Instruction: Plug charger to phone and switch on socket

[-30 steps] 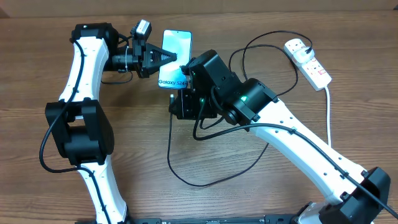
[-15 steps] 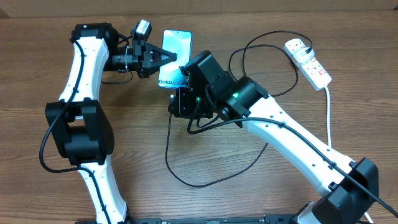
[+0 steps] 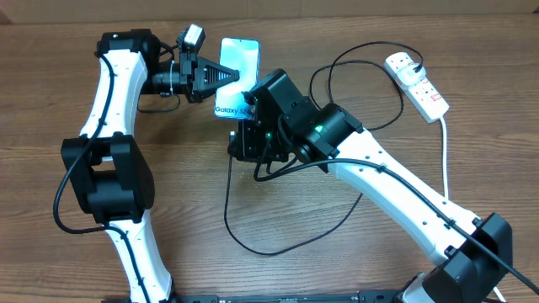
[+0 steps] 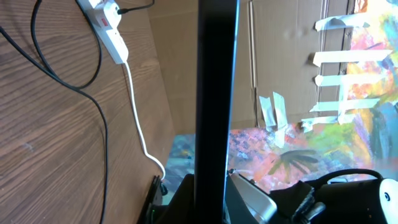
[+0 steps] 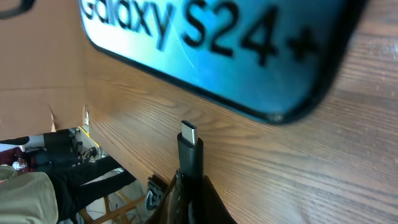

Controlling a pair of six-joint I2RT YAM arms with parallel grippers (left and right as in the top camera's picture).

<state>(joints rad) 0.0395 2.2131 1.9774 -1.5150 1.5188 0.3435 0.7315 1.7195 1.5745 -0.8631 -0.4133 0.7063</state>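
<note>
Short of the phone (image 5: pixel 211 50): charger (image 5: pixel 188 152) unplugged, socket (image 3: pixel 418 86) unswitched.
Nearest, the right gripper (image 5: pixel 186 199) pinches the charger, tip toward 12 o'clock; the left gripper (image 3: pixel 226 77) clamps the phone's side; the socket lies farthest, 2 o'clock.

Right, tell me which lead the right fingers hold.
The thin black charger cable, its connector pointing at the phone; the thick white lead just runs from the socket.

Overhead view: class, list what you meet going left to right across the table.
In order: left arm's large black joint → left wrist camera → phone → socket. The charger spans several, so it is left out.
</note>
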